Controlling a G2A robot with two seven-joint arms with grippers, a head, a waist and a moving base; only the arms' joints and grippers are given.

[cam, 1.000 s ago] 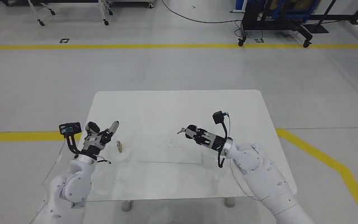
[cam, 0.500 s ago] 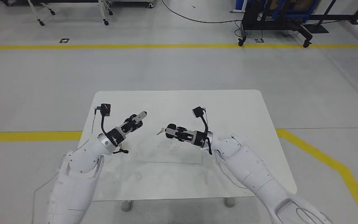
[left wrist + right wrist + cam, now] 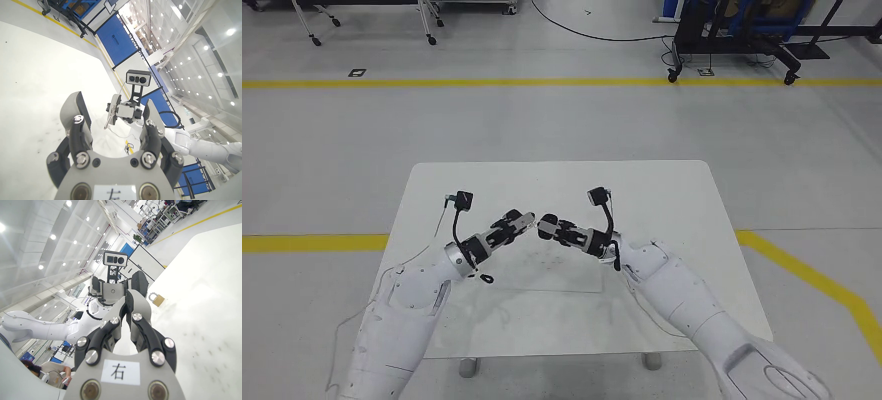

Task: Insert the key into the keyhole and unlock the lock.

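top view: left hand (image 3: pixel 520 219) and right hand (image 3: pixel 548 224) sit nearly tip to tip above the middle of the worktop (image 3: pixel 672 200), both in the air.
right hand: pinched closed on the key (image 3: pixel 109 117). left wrist view shows the key's head clamped between the pads, with the blade sticking out free and angled down.
left hand: open wide and empty. its fingers (image 3: pixel 80 109) are spread either side of the key, not touching it.
lock (image 3: pixel 158 299): brass, lies flat on the worktop with the shackle looking shut. nothing holds it and it is apart from both hands.
why held so: my read is the blade is left bare so it can enter the lock. the key facing the open hand looks more like a handover or regrip than insertion.
progress: early by my judgement; the key is not at the lock and the lock is not steadied.
risk: the key is thin and small, so it could twist or drop if the two hands grip out of step.
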